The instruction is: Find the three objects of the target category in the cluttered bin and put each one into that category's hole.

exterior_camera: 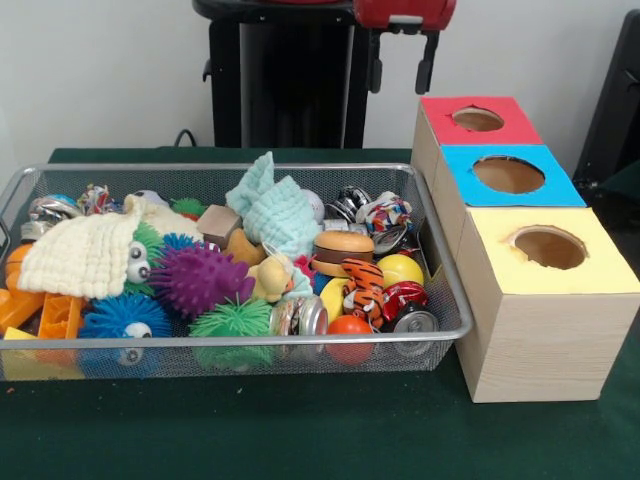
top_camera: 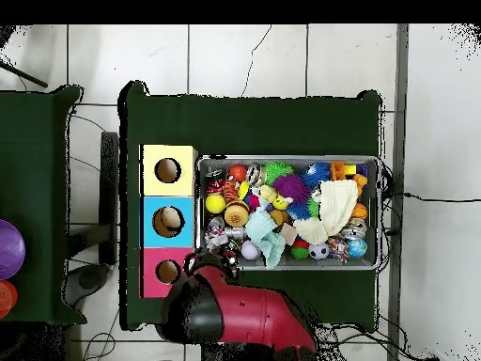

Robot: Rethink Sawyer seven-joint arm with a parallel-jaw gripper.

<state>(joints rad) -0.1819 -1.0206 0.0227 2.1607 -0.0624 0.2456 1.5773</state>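
While the arm sits drawn back at 12 o'clock in the front view, only the gripper (exterior_camera: 400, 62) shows: two dark fingers hanging apart, nothing between them.

Step in hand, by my reading: search and first pick; no plush can be seen in the red hole (exterior_camera: 478, 119), though its depth is dark.

Bin (exterior_camera: 452, 290) lies just beside the boxes' left faces in the front view. Tiger (exterior_camera: 362, 285) rests at about 4 o'clock of the bin's middle, against the yellow ball (exterior_camera: 400, 269) and under the burger toy (exterior_camera: 343, 252). Pale yellow plush (exterior_camera: 270, 278) sits near centre, touching the purple spiky ball (exterior_camera: 197, 279). A tan shape (exterior_camera: 240, 247) behind it may be the third; mostly hidden, not sure.

To do it well:
- Take the tiger first; it lies uppermost and clear of cloth.
- Come straight down, fingers astride the narrow body, away from the can (exterior_camera: 303, 316) at 7 o'clock of it.
- Lift high over the mesh wall before crossing to the farthest box.
- Release centred over the hole; soft plush could drape on the rim.

Counts:
- Boxes: three (red, blue, yellow), one hole each.
- Plush seen: two sure, one doubtful.
- Knitted cloths: two, cream (exterior_camera: 80, 255) and mint (exterior_camera: 275, 210).
- Spiky balls: about six; some are part hidden.
- Overhead view: something pale sits in the blue hole (top_camera: 167, 220); I cannot tell what.
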